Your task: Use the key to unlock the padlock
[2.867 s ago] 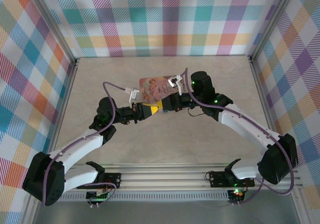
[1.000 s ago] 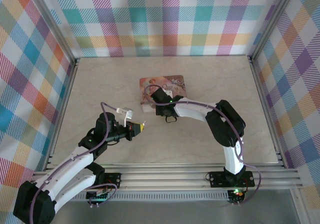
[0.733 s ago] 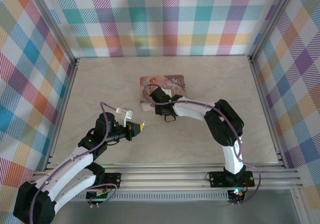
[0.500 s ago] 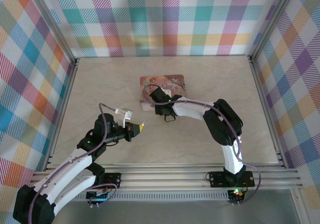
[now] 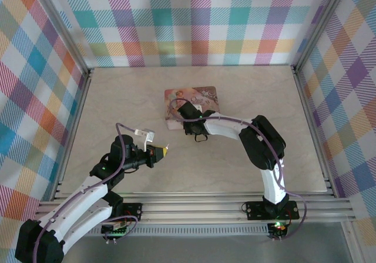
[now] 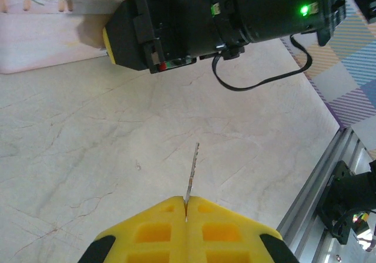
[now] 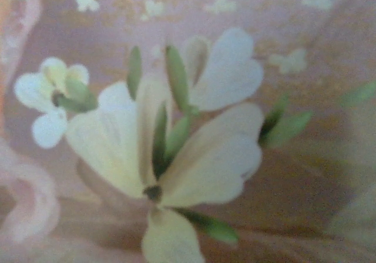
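My left gripper (image 5: 160, 151) hovers over the table, left of and nearer than the tin. Its yellow fingers (image 6: 147, 233) are shut on a thin silver key (image 6: 191, 172), whose toothed blade sticks out ahead, edge on. My right gripper (image 5: 179, 111) is pressed low at the middle of the near side of the pink illustrated tin (image 5: 200, 95). From the left wrist, its black body and one yellow fingertip (image 6: 113, 37) sit against the tin's side (image 6: 35, 28); how its jaws stand is hidden. The right wrist camera is very close to the tin's blurred flower print (image 7: 194, 145). The padlock is hidden.
Plaid walls and aluminium posts (image 5: 70, 57) close in the beige marbled table (image 5: 117, 98) on three sides. An aluminium rail (image 5: 205, 207) with the arm bases runs along the near edge. A black cable loop (image 5: 201, 137) hangs under the right wrist.
About three seconds ago both grippers met high above the table. Since then the left gripper drew back near-left with the key, still drifting slightly. The right gripper has come down to the tin.
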Robot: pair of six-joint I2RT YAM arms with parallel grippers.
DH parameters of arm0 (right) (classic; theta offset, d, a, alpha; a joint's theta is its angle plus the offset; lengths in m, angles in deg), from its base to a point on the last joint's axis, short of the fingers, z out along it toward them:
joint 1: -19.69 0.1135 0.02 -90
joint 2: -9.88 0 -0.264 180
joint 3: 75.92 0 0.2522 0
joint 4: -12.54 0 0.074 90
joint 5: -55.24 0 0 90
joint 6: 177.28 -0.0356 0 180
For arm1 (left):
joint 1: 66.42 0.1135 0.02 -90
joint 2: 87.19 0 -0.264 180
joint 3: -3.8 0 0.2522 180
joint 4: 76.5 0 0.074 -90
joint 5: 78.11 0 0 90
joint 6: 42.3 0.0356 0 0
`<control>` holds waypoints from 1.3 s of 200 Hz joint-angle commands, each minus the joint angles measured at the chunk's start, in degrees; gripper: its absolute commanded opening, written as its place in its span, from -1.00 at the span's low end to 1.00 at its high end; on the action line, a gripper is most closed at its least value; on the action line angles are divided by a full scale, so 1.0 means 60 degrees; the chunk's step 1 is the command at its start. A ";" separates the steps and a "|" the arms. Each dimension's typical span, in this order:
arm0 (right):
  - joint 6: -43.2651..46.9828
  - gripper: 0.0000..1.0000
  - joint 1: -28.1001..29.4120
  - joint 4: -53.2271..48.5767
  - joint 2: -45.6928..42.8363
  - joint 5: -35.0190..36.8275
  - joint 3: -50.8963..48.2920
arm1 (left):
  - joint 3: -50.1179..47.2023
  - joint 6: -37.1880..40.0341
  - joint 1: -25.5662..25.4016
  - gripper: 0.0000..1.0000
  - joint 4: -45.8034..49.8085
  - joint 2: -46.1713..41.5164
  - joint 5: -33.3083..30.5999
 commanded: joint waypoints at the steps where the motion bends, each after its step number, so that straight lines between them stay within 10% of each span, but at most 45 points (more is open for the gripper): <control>1: 0.0273 -0.91 -0.0206 -0.0354 -0.0847 -0.0747 0.0132 | 0.0005 0.0134 0.0044 -1.00 -0.0589 0.0275 0.0220; 151: -0.0994 -1.00 -0.1879 -0.0136 -0.2245 -0.8388 -0.0047 | 0.0509 -0.0007 0.0055 -1.00 -0.4973 0.3746 0.1889; 260: -0.1146 -1.00 -0.2185 -0.0163 -0.2895 -0.9438 -0.0342 | 0.0297 -0.0605 0.0519 -1.00 -0.7420 0.5141 0.2438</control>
